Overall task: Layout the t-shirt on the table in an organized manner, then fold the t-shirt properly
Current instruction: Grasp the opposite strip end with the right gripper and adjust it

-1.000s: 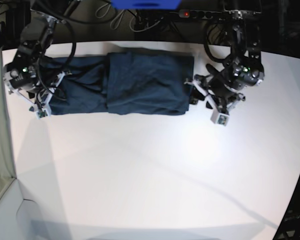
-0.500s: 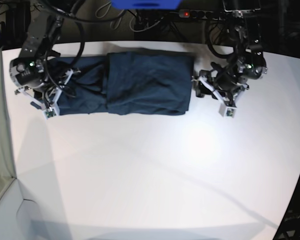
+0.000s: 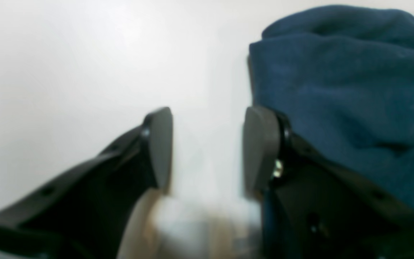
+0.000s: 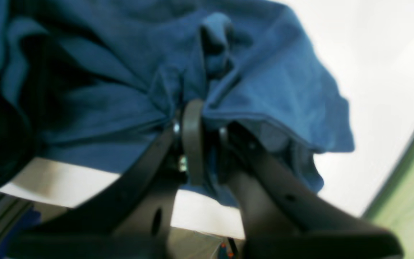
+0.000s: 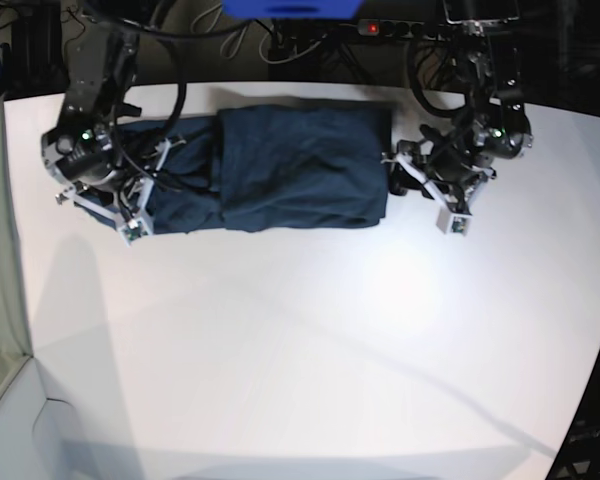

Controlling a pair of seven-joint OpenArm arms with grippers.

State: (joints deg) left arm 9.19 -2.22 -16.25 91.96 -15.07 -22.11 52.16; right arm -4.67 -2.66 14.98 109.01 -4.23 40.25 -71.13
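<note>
Right gripper (image 4: pixel 207 144) clamped on t-shirt (image 5: pixel 280 170) end; left gripper (image 3: pixel 207 147) parted, empty, beside opposite edge. Shirt folded lengthwise along table (image 5: pixel 300 340) rear. Risk: single-sided pull skewing fold.

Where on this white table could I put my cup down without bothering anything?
The table is bare across its whole near half, below the t-shirt. The far strip is crowded: shirt, right gripper clamping cloth, left gripper open beside it.
</note>
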